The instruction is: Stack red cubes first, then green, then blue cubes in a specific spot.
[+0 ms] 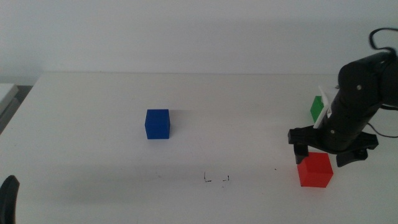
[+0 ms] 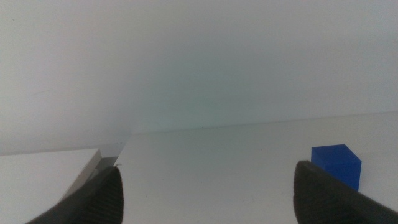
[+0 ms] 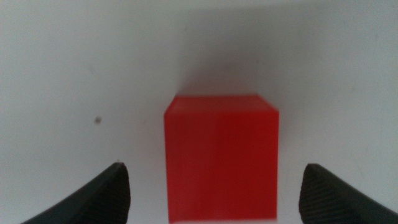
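Note:
The red cube (image 1: pixel 315 170) sits on the white table at the right front; it fills the middle of the right wrist view (image 3: pixel 221 155). My right gripper (image 1: pixel 322 155) hangs just above it, jaws open on either side, not touching. The green cube (image 1: pixel 318 108) is behind the right arm, partly hidden. The blue cube (image 1: pixel 157 123) sits left of centre and shows in the left wrist view (image 2: pixel 336 163). The bracket marks (image 1: pixel 216 179) lie at the front centre. My left gripper (image 1: pixel 9 198) waits open at the bottom left corner.
A lone black dot (image 1: pixel 276 168) lies on the table between the marks and the red cube; it also shows in the right wrist view (image 3: pixel 97 119). The table's left edge (image 1: pixel 18 102) runs beside a grey surface.

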`<state>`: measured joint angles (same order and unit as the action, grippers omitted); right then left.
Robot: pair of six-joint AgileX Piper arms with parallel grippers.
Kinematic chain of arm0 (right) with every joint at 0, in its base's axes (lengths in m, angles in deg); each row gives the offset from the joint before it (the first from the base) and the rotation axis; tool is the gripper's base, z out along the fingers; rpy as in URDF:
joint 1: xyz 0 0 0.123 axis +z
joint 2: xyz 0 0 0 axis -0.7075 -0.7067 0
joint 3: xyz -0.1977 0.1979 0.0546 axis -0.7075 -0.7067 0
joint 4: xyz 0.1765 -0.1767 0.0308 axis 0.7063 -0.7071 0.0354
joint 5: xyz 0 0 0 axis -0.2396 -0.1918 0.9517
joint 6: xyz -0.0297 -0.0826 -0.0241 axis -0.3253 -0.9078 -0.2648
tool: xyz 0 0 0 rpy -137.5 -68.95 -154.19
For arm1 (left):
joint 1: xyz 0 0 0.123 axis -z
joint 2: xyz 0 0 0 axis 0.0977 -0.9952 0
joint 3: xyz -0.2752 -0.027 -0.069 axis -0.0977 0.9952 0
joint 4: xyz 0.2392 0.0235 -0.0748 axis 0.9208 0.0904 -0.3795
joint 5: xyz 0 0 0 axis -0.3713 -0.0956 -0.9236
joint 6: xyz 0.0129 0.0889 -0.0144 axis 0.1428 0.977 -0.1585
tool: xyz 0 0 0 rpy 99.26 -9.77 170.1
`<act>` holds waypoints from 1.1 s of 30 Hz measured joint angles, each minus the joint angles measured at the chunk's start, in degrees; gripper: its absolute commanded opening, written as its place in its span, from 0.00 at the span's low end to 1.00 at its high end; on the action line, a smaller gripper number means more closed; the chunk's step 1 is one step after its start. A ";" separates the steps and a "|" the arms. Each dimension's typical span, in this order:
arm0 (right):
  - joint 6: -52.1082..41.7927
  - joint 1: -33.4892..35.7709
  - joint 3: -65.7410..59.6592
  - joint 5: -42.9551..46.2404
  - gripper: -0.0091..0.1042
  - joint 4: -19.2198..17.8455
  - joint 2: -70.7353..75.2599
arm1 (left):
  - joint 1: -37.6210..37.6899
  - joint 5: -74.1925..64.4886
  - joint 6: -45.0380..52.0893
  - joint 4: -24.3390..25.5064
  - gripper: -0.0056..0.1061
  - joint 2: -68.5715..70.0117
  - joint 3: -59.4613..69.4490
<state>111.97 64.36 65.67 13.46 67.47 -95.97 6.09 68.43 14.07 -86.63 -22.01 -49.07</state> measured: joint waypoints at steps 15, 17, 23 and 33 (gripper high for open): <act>4.10 0.00 0.00 3.33 0.42 -4.15 -6.38 | 0.00 0.00 0.00 0.00 0.89 0.00 0.00; 4.10 0.00 0.00 3.33 0.30 -4.27 -6.38 | 0.00 0.00 0.00 0.00 0.89 0.00 0.00; 4.27 0.51 0.48 1.64 0.20 -4.42 -5.64 | 0.00 0.00 0.00 0.00 0.89 0.00 0.00; 11.70 11.63 15.79 -10.09 0.20 -5.61 -3.54 | 0.00 0.00 0.00 0.00 0.89 0.00 0.00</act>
<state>123.67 75.99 81.46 3.37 61.86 -99.52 6.09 68.43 14.07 -86.63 -22.01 -49.07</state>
